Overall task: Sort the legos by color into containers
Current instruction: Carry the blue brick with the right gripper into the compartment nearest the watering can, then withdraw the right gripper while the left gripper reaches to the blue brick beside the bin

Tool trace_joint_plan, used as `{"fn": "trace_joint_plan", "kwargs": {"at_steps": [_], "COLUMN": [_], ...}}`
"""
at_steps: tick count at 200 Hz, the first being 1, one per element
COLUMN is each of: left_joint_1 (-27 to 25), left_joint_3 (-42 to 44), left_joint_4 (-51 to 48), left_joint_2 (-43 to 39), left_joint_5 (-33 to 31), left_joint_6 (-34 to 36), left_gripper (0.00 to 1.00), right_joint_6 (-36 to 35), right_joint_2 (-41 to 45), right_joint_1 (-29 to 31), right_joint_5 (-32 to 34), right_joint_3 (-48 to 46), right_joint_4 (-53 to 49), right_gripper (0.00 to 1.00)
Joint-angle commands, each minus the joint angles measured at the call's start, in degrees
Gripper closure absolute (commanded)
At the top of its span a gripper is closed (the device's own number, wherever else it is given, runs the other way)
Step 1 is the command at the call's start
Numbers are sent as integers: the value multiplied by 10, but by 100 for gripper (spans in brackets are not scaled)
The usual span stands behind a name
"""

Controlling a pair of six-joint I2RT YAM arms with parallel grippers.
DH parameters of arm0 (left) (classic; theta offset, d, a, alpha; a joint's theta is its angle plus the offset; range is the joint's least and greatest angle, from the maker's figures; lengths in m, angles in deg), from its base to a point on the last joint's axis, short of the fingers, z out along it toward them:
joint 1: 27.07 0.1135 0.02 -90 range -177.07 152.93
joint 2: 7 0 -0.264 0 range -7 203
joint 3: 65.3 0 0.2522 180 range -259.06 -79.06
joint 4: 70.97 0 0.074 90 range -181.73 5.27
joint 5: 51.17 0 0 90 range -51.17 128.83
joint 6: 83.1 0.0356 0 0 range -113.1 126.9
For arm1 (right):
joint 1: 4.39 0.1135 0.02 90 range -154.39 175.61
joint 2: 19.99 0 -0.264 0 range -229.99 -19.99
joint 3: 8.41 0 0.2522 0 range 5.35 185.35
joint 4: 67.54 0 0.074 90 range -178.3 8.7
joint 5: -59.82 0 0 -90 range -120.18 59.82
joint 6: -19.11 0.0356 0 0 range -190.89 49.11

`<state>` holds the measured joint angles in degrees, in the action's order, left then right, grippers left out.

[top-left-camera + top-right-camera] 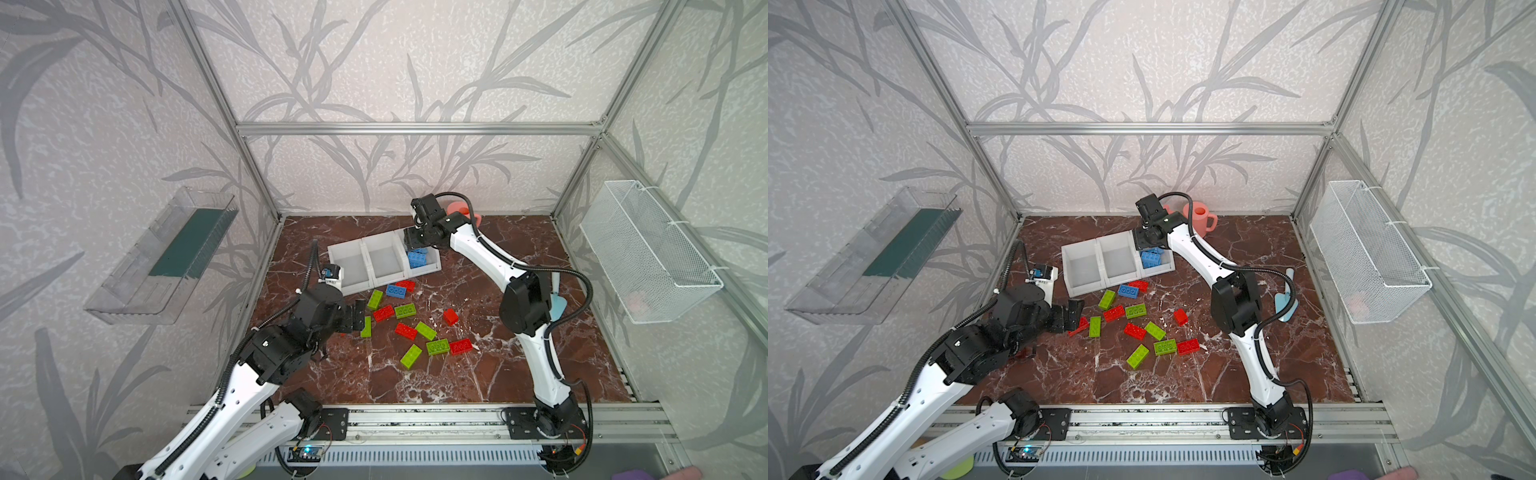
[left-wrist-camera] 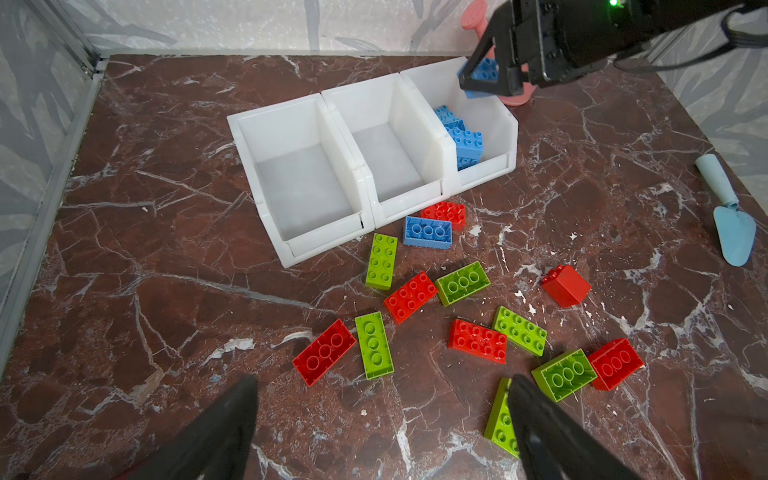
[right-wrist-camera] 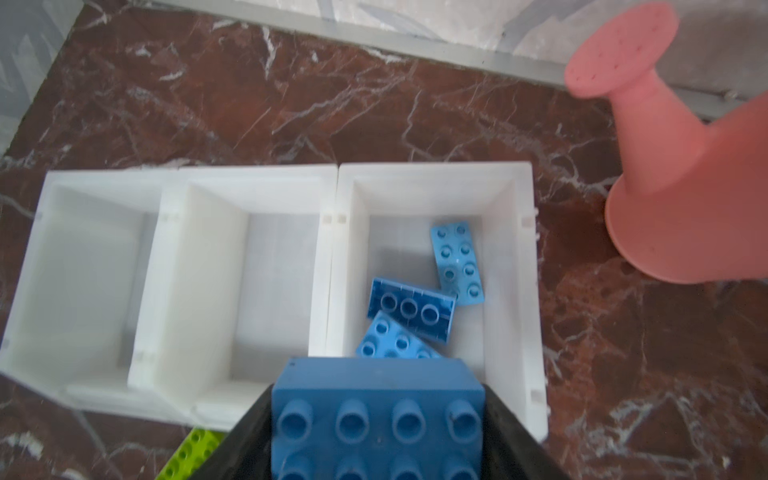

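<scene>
Legos (image 2: 410, 296) are lying scattered on the tabletop (image 2: 166, 291) just beyond the left pincer (image 2: 381, 380), which is hanging wide open and empty. They are looking light, rigid and slick, so gripping across the long flat sides is likely safest, though several are touching neighbours. Farther back, the right pincer (image 2: 486, 79) is clenching a blue brick (image 3: 376, 415) over the end bin of the containers (image 2: 446, 162), which is already holding three blue ones, with its walls and a pink watering can (image 3: 681, 187) crowding close.
</scene>
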<state>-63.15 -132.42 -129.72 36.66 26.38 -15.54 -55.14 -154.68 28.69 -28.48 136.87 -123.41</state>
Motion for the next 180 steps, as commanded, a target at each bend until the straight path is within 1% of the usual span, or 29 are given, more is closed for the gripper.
{"fn": "trace_joint_plan", "kwargs": {"at_steps": [1, 24, 42, 49, 80, 102, 132, 157, 180], "left_joint_1": [-3, -2, -2, -3, -2, -1, -1, -2, -2], "left_joint_3": [6, 6, 7, 8, 8, 8, 8, 8, 7], "left_joint_4": [-2, -1, -2, -2, -3, -5, -7, -8, -7], "left_joint_2": [5, 9, 11, 12, 19, 29, 41, 51, 62], "left_joint_5": [8, 9, 8, 7, 6, 5, 3, 5, 11], "left_joint_6": [11, 13, 13, 13, 14, 16, 17, 18, 18], "left_gripper": [7, 7, 7, 6, 7, 7, 7, 6, 7], "right_joint_6": [-10, -11, -10, -9, -8, -13, -14, -15, -17], "right_joint_2": [-53, -113, -133, -134, -130, -121, -96, -65, -11], "right_joint_1": [-11, -19, -22, -23, -25, -25, -25, -25, -23], "right_joint_5": [9, 7, 2, 0, -5, -10, -21, -34, -46], "right_joint_3": [99, 193, 217, 217, 205, 198, 182, 169, 120], "right_joint_4": [-69, -107, -114, -111, -100, -96, -86, -93, -92], "right_gripper": [50, 49, 47, 45, 28, 20, 15, 14, 14]}}
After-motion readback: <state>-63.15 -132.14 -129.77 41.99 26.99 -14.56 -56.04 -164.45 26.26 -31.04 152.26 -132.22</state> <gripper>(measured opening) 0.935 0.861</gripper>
